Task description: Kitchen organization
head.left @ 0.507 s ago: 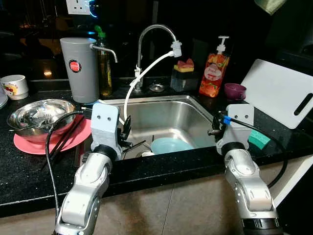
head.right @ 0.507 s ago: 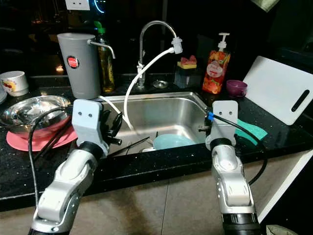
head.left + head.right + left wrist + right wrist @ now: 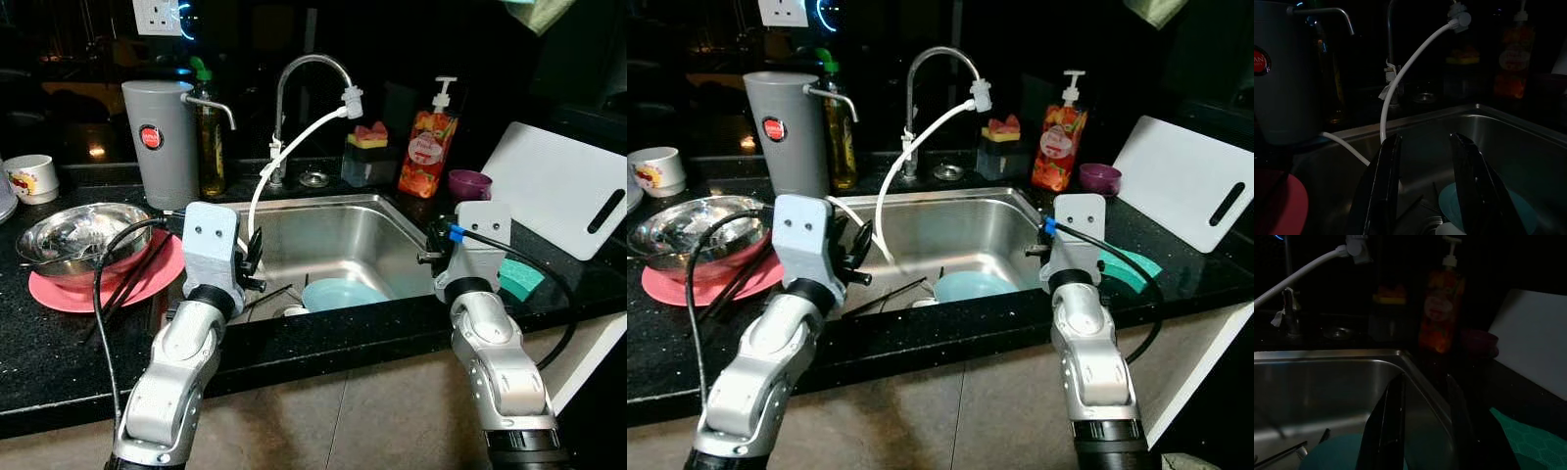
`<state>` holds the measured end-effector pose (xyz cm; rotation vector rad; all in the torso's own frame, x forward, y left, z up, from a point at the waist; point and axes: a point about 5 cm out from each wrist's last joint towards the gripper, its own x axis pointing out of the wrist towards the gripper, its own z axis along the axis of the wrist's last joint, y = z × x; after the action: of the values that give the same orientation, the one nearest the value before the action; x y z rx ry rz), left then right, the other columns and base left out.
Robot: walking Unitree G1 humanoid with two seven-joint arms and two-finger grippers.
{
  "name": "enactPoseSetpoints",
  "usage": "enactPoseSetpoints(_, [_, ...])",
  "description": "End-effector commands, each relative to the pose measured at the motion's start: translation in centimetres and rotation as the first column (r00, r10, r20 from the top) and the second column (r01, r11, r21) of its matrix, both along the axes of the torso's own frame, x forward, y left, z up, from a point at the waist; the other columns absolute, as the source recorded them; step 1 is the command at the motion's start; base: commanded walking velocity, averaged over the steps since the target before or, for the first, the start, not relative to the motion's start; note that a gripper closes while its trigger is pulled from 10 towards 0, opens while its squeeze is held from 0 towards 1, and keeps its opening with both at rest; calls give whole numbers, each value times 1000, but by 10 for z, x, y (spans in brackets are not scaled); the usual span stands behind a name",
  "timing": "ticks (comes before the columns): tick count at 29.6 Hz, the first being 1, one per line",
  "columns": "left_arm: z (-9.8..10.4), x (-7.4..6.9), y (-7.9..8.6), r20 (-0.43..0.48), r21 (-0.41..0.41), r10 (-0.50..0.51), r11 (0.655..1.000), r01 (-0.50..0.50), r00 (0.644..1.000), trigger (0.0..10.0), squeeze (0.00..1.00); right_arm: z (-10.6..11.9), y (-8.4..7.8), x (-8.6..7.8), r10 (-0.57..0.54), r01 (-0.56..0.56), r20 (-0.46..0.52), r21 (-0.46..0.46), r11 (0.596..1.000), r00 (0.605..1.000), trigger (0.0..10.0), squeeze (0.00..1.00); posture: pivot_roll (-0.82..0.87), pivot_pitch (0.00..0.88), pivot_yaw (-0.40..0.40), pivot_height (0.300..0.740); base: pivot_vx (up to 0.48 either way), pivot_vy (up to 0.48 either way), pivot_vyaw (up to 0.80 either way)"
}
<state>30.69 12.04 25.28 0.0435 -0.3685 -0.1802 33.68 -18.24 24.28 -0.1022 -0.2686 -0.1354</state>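
A steel sink [image 3: 392,211] holds a light blue plate [image 3: 338,292], a white cup [image 3: 294,309] and dark chopsticks [image 3: 269,292]. My left gripper [image 3: 1422,191] hovers open over the sink's left edge, empty. At the sink's right edge my right gripper [image 3: 1422,426] is open, also empty. Left of the sink a steel bowl [image 3: 73,235] sits on a pink plate [image 3: 69,292] with chopsticks [image 3: 127,279] leaning on it.
A tap [image 3: 304,69] with a white hose [image 3: 279,157] arches over the sink. A grey dispenser [image 3: 162,137], soap bottle [image 3: 428,137], sponge holder [image 3: 367,152], purple cup [image 3: 470,183], white cutting board [image 3: 563,186] and green cloth [image 3: 519,277] stand around. A mug [image 3: 29,176] is far left.
The camera has shifted slightly. Both arms hold about the same poses over the sink edges.
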Motion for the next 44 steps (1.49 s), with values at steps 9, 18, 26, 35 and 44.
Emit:
enactPoseSetpoints(9, [3, 7, 22, 1, 88, 53, 995, -53, 999, 10000, 0, -1, -4, -2, -20, 20, 3, -9, 1000, 1000, 10000, 0, 91, 0, -51, 740, 0, 0, 0])
enactPoseSetpoints(18, [23, 7, 57, 41, 175, 116, 977, -121, 992, 10000, 0, -1, -1, 2, -9, 9, 4, -9, 1000, 1000, 10000, 0, 107, 0, -59, 740, 0, 0, 0])
enactPoseSetpoints(26, [36, 2, 71, 52, 191, 108, 975, -116, 993, 10000, 0, -1, 3, 5, 5, -5, 5, 1, 1000, 1000, 10000, 0, 130, 0, -60, 740, 0, 0, 0])
enactPoseSetpoints(35, [53, -9, 80, 44, 264, 28, 964, -39, 999, 10000, 0, -4, 9, 5, 10, -10, 6, 17, 1000, 1000, 10000, 0, 153, 0, -44, 740, 0, 0, 0])
enactPoseSetpoints(44, [63, -10, 109, 13, 178, 154, 972, -154, 988, 10000, 0, -6, 6, 6, 4, -4, 5, 21, 1000, 1000, 10000, 0, 156, 0, -47, 740, 0, 0, 0])
